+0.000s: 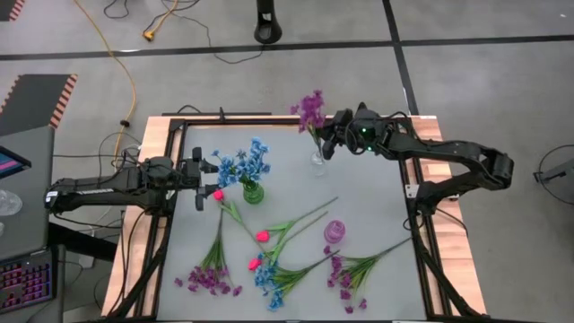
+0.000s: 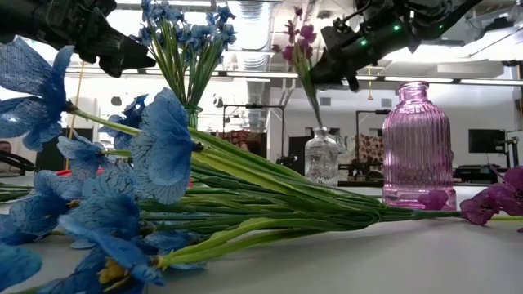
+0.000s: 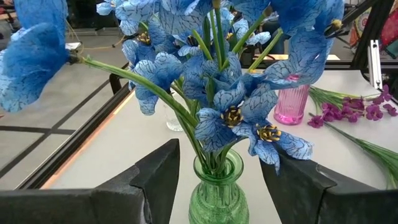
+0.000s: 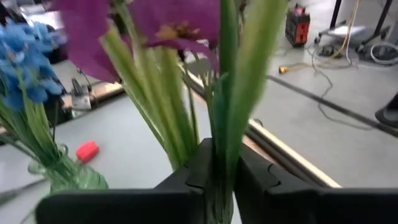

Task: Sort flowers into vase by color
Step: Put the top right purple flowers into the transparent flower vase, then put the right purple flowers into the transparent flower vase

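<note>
While our right gripper [image 1: 330, 144] pinches purple flowers [image 1: 311, 109] in the far-edge clear vase [image 1: 318, 158], left gripper [image 1: 204, 179] spread, loose sprigs [image 1: 269, 269] litter the bench's near edge.

Blue flowers [image 1: 242, 165] with dark veins on the petals and yellow centres sit in a green glass vase [image 1: 254, 191]. Purple flowers [image 1: 311, 109] on green stems top a clear glass vase [image 1: 319, 158], and a pink ribbed vase [image 1: 334, 232] stands alone on the pale grey table [image 1: 377, 197], which has a light wood edge and a black frame. On the table lie pink-red buds [image 1: 261, 236], more blue blooms [image 1: 267, 280] and two purple sprigs [image 1: 208, 279], all on green stems. Both arms are dark; small green lights glow on the right one [image 1: 366, 135]. A yellow cable [image 1: 117, 63] runs across the grey floor, crossed by black lines.
</note>
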Robot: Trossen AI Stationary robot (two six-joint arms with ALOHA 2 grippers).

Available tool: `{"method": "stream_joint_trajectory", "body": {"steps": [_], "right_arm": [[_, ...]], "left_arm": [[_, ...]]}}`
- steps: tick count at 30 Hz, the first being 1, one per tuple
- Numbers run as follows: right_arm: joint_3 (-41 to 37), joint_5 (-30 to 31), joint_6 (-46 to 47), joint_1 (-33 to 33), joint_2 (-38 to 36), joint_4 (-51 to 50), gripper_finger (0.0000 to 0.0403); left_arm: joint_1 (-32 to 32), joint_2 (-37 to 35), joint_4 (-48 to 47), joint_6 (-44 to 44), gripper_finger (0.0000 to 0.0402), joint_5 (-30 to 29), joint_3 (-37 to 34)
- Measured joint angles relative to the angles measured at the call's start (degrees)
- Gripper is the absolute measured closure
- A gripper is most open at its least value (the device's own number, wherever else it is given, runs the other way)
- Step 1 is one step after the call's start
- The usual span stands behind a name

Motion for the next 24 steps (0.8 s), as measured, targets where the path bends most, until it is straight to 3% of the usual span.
{"method": "stream_joint_trajectory", "body": {"steps": [12, 24], "right_arm": [[0.04, 0.03, -0.02, 0.0, -5.15, -15.16, 0.0238], [0.04, -0.11, 2.75, 2.05, -16.83, -31.49, 0.0231]], "left_arm": [[0.0, 0.02, 0.0, -0.02, 0.0193, 0.11, 0.0], [-0.02, 0.02, 0.0, -0.04, 0.0193, 0.0, 0.0]]}}
